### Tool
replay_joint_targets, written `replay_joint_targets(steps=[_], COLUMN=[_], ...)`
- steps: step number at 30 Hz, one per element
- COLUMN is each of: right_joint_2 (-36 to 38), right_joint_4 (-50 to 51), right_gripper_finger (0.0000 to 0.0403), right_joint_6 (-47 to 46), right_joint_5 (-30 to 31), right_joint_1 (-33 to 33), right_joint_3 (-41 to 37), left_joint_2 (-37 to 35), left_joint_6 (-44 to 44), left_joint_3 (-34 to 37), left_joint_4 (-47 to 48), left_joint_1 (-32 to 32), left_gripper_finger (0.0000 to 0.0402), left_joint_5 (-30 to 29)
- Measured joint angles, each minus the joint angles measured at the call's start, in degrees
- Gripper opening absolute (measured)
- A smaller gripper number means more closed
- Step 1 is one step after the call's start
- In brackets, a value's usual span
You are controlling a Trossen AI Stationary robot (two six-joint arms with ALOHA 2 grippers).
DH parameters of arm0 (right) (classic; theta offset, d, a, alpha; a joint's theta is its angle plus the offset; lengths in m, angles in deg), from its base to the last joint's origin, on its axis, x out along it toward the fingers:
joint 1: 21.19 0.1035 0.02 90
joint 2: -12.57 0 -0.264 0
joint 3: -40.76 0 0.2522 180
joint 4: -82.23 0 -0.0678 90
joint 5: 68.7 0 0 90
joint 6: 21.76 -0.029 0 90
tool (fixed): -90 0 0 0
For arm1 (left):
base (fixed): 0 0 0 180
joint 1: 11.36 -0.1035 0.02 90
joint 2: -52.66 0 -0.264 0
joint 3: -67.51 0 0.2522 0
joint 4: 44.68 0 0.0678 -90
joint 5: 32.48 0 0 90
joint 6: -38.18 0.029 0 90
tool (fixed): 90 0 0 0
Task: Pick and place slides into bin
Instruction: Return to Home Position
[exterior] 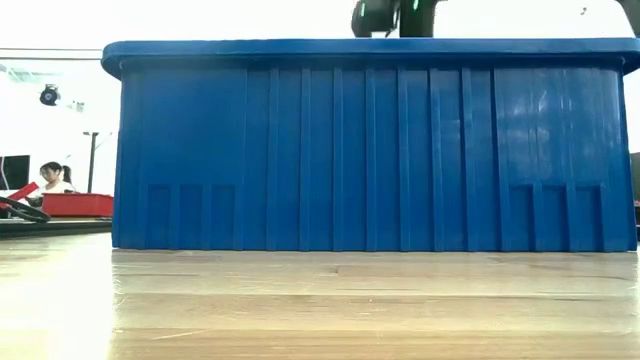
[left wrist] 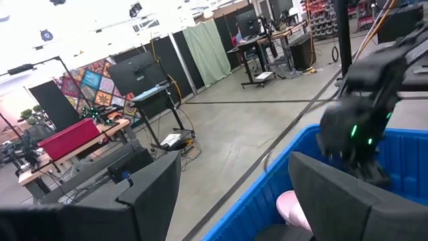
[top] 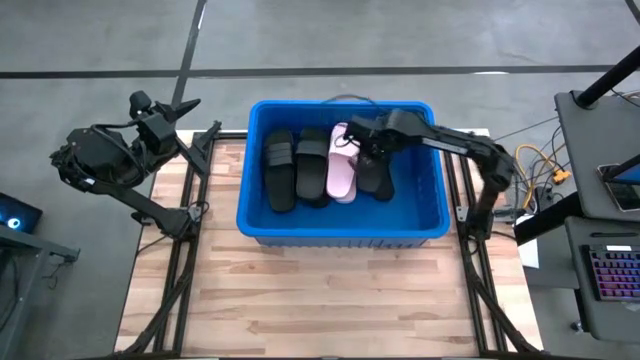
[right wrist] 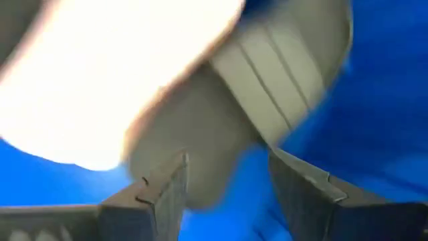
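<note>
The blue bin (top: 262, 222) stands on the wooden table and fills the low view (exterior: 370, 150). Inside it lie two black slides (top: 280, 172) (top: 312, 168), a pale pink slide (top: 343, 170) and a third black slide (top: 376, 180), side by side. My right gripper (top: 357, 136) reaches down into the bin's far part, over the pink and third black slides. It is open (right wrist: 227, 171), with the end of the ribbed-strap black slide (right wrist: 267, 73) at its fingers. My left gripper (top: 188, 106) is open and empty (left wrist: 234, 194), off the table's far left corner. My right gripper's open fingers (right wrist: 167, 194) are at one end of the black slide (right wrist: 200, 167), which lies in the bin beside the pink slide (right wrist: 100, 73). I cannot tell whether they touch it.
The bin takes up the table's far middle. Bare wood (top: 320, 300) lies in front of it. Black frame rails (top: 185, 250) run along both table sides. A desk with a keyboard (top: 610, 270) stands to the right. A person (exterior: 55, 178) sits far off in the room.
</note>
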Motion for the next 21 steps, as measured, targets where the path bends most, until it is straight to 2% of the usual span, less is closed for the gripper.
replay_joint_targets(steps=[4,11,13,15,18,21], right_joint_2=[7.04,12.58,14.11,16.53,21.79,27.87], right_joint_4=[-19.74,-63.06,-73.81,-77.13,-72.00,-66.13], right_gripper_finger=[0.0194,0.0193,0.0188,0.0179,0.0158,0.0129], right_joint_6=[3.01,20.91,26.29,29.46,30.91,30.80], right_joint_5=[-0.58,-11.02,-12.36,-11.78,-9.44,-1.85], right_joint_1=[4.71,16.21,19.87,22.90,26.60,30.17], right_joint_3=[0.00,-1.23,-2.19,-3.10,-6.32,-13.31], left_joint_2=[0.07,0.40,0.49,0.89,1.56,2.44], left_joint_6=[-0.32,-1.79,-1.86,-1.77,-1.42,-1.47], left_joint_3=[0.00,0.00,0.00,0.04,0.04,0.07], left_joint_4=[-0.04,-0.11,-0.07,-0.08,-0.04,-0.04], left_joint_1=[-0.01,-0.01,0.01,-0.01,-0.01,-0.01], left_gripper_finger=[0.0262,0.0262,0.0262,0.0262,0.0262,0.0262], left_joint_5=[-0.01,-0.04,0.02,-0.02,-0.01,0.00])
